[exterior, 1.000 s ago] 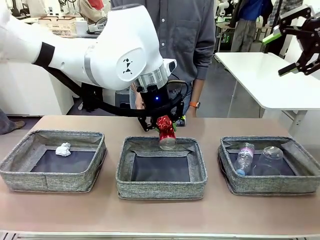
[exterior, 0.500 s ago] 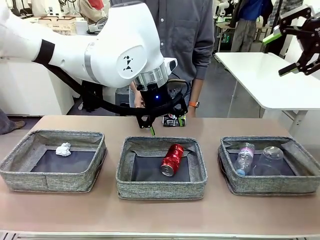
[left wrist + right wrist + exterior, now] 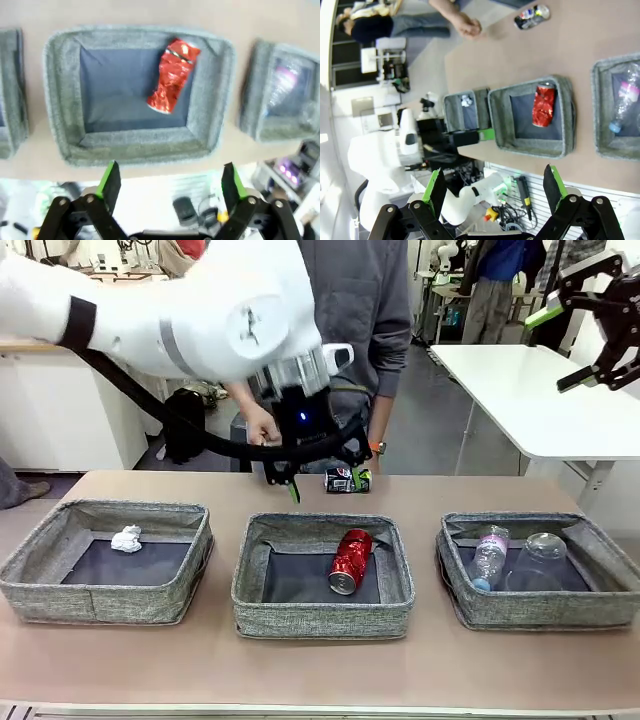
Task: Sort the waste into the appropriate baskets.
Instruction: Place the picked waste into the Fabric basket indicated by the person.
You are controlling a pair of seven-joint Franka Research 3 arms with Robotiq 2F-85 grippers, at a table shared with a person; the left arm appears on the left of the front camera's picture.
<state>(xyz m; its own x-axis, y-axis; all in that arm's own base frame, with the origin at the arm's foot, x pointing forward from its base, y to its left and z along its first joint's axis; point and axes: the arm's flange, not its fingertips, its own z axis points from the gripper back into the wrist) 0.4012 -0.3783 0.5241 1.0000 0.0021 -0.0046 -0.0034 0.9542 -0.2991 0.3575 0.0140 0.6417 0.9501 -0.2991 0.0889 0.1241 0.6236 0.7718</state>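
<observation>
The red can (image 3: 350,560) lies on its side in the middle basket (image 3: 322,618), free of any grip. My left gripper (image 3: 326,484) hovers open and empty above that basket's far rim. In the left wrist view it (image 3: 171,182) looks straight down on the red can (image 3: 172,75). The dark printed can (image 3: 345,479) lies on the table just behind the gripper. A crumpled paper ball (image 3: 126,538) sits in the left basket (image 3: 100,602). The right basket (image 3: 545,612) holds the bottle (image 3: 489,555) and the clear cup (image 3: 540,558). My right gripper (image 3: 562,345) hangs open high at the right.
A person stands at the far side behind my left arm, hands (image 3: 467,25) apart near the table edge. In the right wrist view the dark can (image 3: 532,16) lies on bare table beyond the baskets. A white table (image 3: 540,400) stands at back right.
The red can left my left gripper, dropped into the middle basket and settled on its side. The left arm then rose a little; the right arm stayed still.
</observation>
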